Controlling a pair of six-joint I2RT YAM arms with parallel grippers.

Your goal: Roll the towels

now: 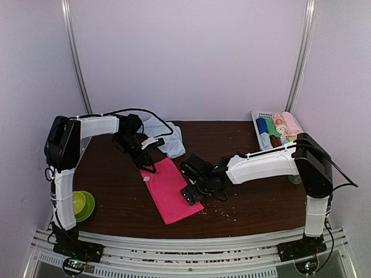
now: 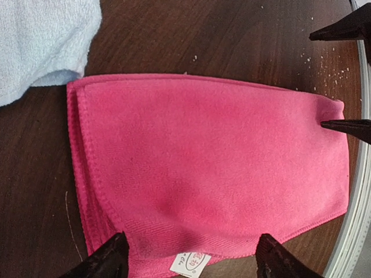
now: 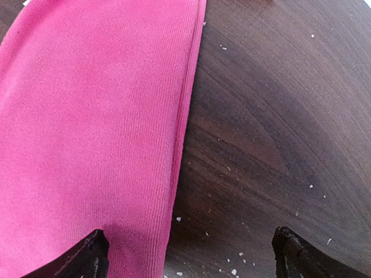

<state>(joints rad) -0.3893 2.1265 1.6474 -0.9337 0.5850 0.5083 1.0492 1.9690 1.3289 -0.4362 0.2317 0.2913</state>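
Left wrist view, bottom edge: two dark fingertips (image 2: 110,259) of the left gripper (image 2: 191,255), set well apart with nothing pinched between them. They stand over the near hem of the magenta-pink towel (image 2: 203,162). Whether the tips press into the cloth I cannot tell from this angle.

- A small white tag (image 2: 192,266) pokes out at the hem between the two tips.
- The pink towel lies folded flat and fills most of this frame, its layered edge at the frame's left.
- The pale blue towel (image 2: 40,40) lies bunched in the upper left corner, just beside the pink one's corner.

Right wrist view: the right gripper (image 3: 188,258) is spread wide and holds nothing. One fingertip (image 3: 87,258) at lower left is over the pink cloth. The other, at lower right, is over the bare dark wood table (image 3: 278,116), which is speckled with pale crumbs (image 3: 232,271). The towel's long hem runs down the middle of the frame.

Top view:
- The pink towel (image 1: 171,191) lies at centre, slanting toward the lower right.
- The left gripper (image 1: 148,165) is at its upper corner and the right gripper (image 1: 188,194) at its right edge.
- The blue towel (image 1: 168,139) lies behind, at upper centre.
- A green bowl (image 1: 81,205) sits at lower left.
- A white basket (image 1: 258,123) of coloured rolls sits at upper right.
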